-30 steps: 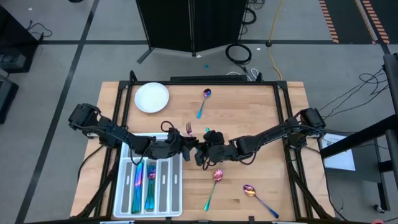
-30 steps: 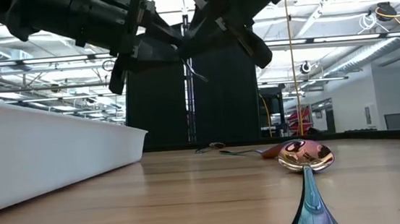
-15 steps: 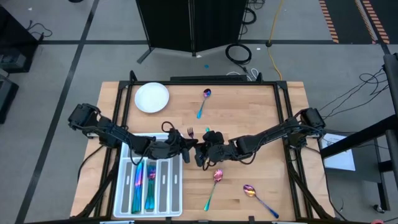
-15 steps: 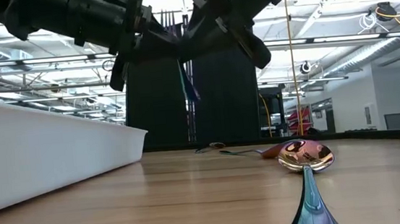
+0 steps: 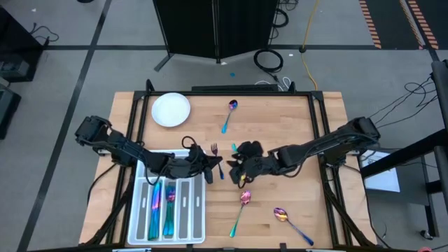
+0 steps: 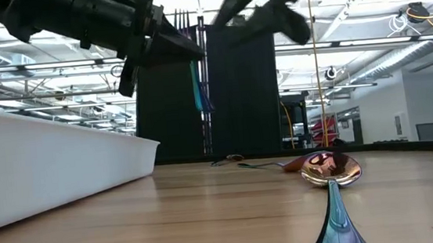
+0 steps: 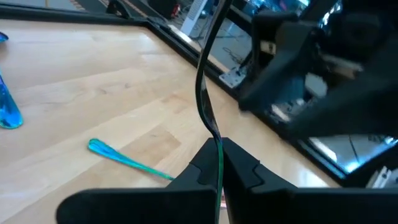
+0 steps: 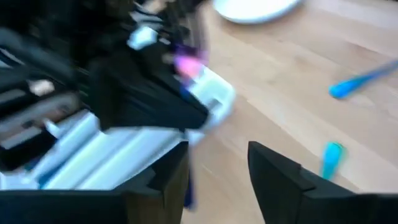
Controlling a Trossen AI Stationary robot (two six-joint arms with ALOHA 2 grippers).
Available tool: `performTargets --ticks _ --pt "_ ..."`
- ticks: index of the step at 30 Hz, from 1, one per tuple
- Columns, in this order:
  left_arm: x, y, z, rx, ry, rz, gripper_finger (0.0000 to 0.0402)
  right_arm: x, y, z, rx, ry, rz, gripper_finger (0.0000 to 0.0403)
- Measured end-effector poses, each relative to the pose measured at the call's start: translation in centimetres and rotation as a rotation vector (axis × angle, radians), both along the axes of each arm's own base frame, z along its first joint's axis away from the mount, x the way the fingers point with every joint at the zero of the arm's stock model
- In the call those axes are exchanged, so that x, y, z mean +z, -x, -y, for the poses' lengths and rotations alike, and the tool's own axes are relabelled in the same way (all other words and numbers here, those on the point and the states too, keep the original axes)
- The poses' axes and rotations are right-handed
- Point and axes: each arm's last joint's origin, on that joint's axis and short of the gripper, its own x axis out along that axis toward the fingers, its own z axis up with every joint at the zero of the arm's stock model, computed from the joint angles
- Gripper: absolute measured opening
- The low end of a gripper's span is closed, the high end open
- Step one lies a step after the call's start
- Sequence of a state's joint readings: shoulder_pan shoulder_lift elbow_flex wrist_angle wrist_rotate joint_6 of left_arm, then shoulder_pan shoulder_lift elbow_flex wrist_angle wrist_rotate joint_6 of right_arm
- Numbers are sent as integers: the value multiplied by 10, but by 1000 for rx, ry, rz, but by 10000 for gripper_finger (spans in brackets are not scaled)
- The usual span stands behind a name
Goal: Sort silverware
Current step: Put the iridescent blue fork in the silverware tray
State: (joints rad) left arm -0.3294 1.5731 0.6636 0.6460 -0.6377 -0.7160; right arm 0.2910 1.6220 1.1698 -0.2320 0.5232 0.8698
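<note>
Left end effector (image 5: 212, 166) pinching fork (image 5: 214, 150) by its handle, tines sticking out past the fingertips, lifted off the worktop (image 5: 280, 126). In the left wrist view, fingers (image 7: 202, 168) pressed together on the thin handle of the fork (image 7: 208, 93). In the low view, fork (image 6: 193, 60) hanging upright from the left end effector (image 6: 187, 49).

Right end effector (image 5: 236, 168) just beside the left one, fingers spread, nothing between them, apart from the fork. In the right wrist view, fingers (image 8: 273, 174) spread wide with bare worktop in the gap.

Tray (image 5: 196, 210) right below and behind the left end effector, several pieces of silverware (image 5: 162, 206) lying in its compartments. Spoon (image 5: 241, 206) on worktop just below the right end effector. Second spoon (image 5: 290, 222) farther off on the same side. Third spoon (image 5: 229, 114) well beyond both end effectors. White plate (image 5: 171, 109) beyond the left end effector, near the worktop corner.
</note>
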Motion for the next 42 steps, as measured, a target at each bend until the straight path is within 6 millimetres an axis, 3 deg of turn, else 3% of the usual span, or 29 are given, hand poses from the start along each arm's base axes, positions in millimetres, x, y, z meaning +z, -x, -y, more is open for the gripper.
performTargets --ticks 5,10,15,20,31,35,42 --pt "13 10 3 -33 -1 -16 3 6 27 -2 -68 24 -118 155" --pt "31 22 8 -77 15 15 2 -1 50 -17 -110 42 -233 147" --pt "54 35 11 -328 128 51 2 -4 64 -41 -53 44 -261 146" --pt "69 53 12 -408 337 43 4 -2 75 -66 -10 97 -198 146" --pt "56 98 42 -327 626 -211 7 1 97 -101 65 143 -120 146" --pt "43 117 58 -231 712 -317 4 1 99 -105 78 139 -110 146" --pt "30 143 85 -157 766 -331 3 1 100 -106 83 140 -110 146"
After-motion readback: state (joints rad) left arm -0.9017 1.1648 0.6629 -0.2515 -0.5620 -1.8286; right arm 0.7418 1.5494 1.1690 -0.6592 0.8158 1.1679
